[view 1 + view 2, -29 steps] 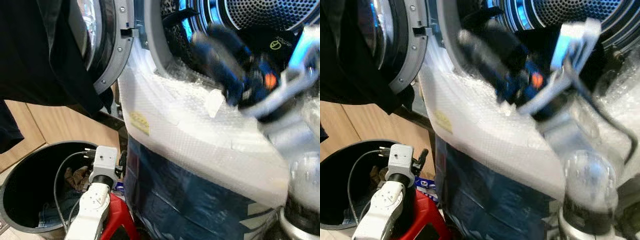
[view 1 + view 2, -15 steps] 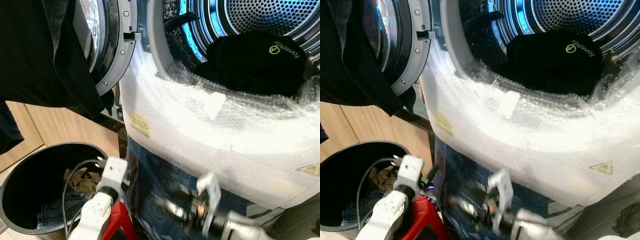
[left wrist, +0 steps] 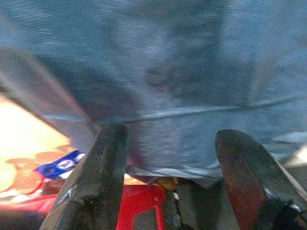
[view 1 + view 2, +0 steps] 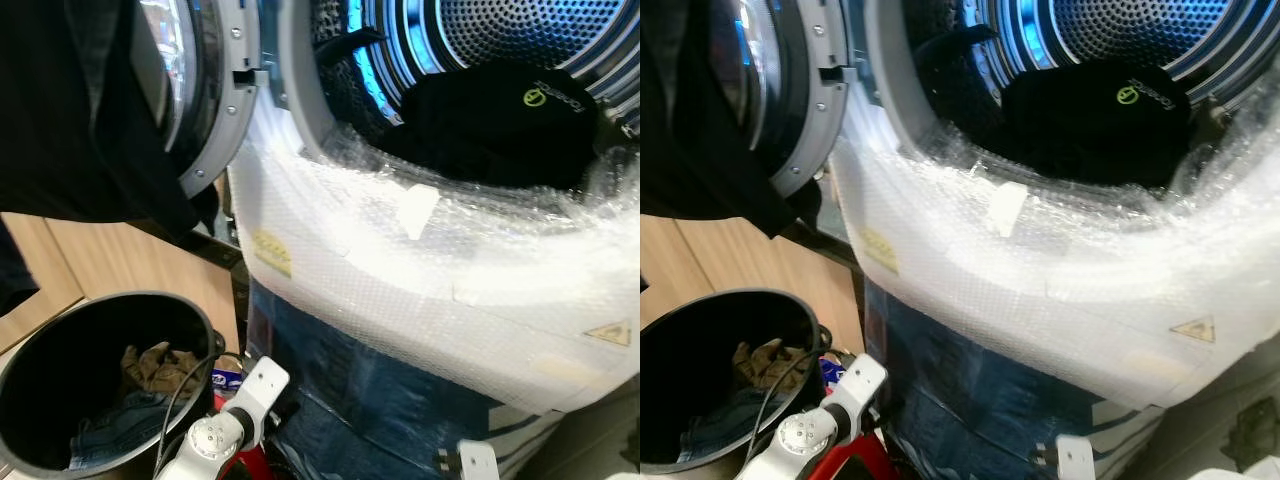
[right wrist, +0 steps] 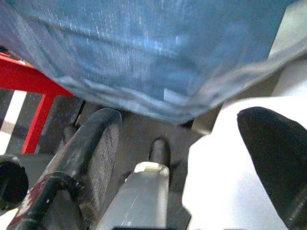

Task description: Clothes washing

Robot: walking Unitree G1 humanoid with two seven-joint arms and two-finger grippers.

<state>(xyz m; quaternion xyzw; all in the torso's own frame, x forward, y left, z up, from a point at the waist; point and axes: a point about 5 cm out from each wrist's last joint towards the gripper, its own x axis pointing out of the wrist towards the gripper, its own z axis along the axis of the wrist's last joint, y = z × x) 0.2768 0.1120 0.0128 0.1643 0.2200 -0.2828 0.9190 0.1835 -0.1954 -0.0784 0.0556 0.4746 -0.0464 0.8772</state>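
The washing machine's drum (image 4: 520, 30) stands open, lit blue inside. A black garment with a green logo (image 4: 500, 115) lies at the drum's front, behind the bubble-wrapped rim (image 4: 420, 240). My left arm (image 4: 235, 415) is low beside the black bin (image 4: 40, 345). In the left wrist view my left gripper (image 3: 168, 177) is open and empty, facing the blue film on the machine's front. My right arm (image 4: 478, 462) is down at the machine's base. My right gripper (image 5: 184, 148) is open with nothing in it, below the same blue film (image 5: 144, 52).
The round door (image 4: 205, 90) hangs open at the left, with dark cloth (image 4: 70, 120) draped in front of it. The bin holds a brown cloth (image 4: 150, 362) and jeans (image 4: 110, 432). A red frame (image 4: 845, 465) stands at the machine's foot. A wooden cabinet front stands behind the bin.
My right arm has come out of the drum mouth and dropped to the machine's base. The black garment stays in the drum. My left arm has shifted a little right and lower.
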